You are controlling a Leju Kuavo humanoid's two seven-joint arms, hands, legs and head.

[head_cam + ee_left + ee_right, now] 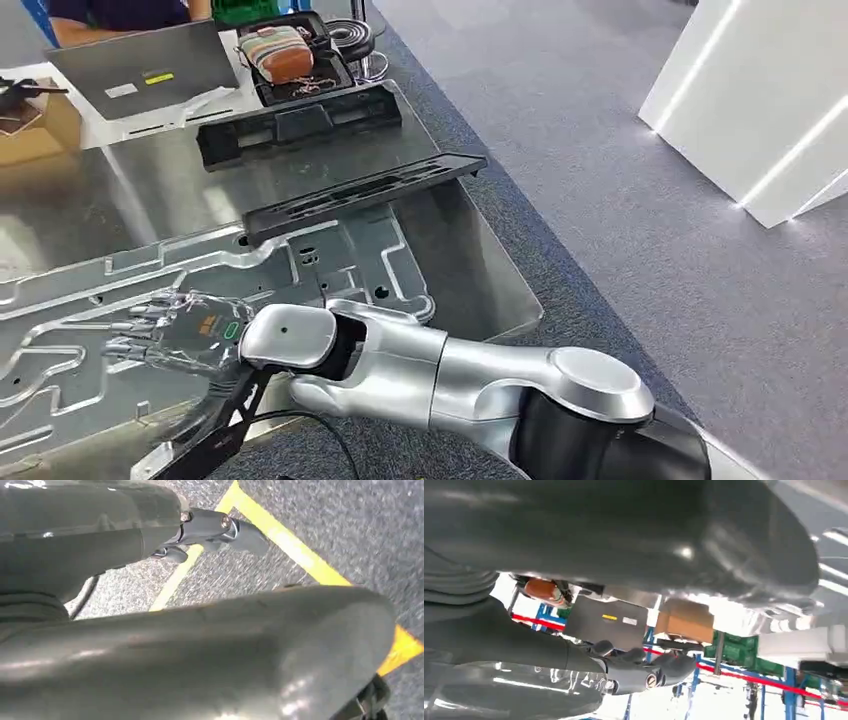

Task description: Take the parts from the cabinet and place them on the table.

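A large silver stamped metal panel [330, 265] lies flat on the steel table [465, 275] at the near left. My right arm reaches across from the lower right, and my right hand [175, 335] lies over this panel with fingers spread and nothing in them. In the right wrist view its dark fingers [639, 672] show against the laptop, box and shelves beyond. Two long black plastic parts [300, 125] [360, 190] rest farther back on the table. My left hand [100, 540] hangs over the floor, its fingers [220, 527] holding nothing.
At the table's far end lie a grey laptop [140, 65], a cardboard box [30, 125] and a black tray [335, 75] with a pouch. A person in blue [120, 15] sits behind. A black strip [220, 435] pokes out under my wrist. A white cabinet [760, 100] stands to the right.
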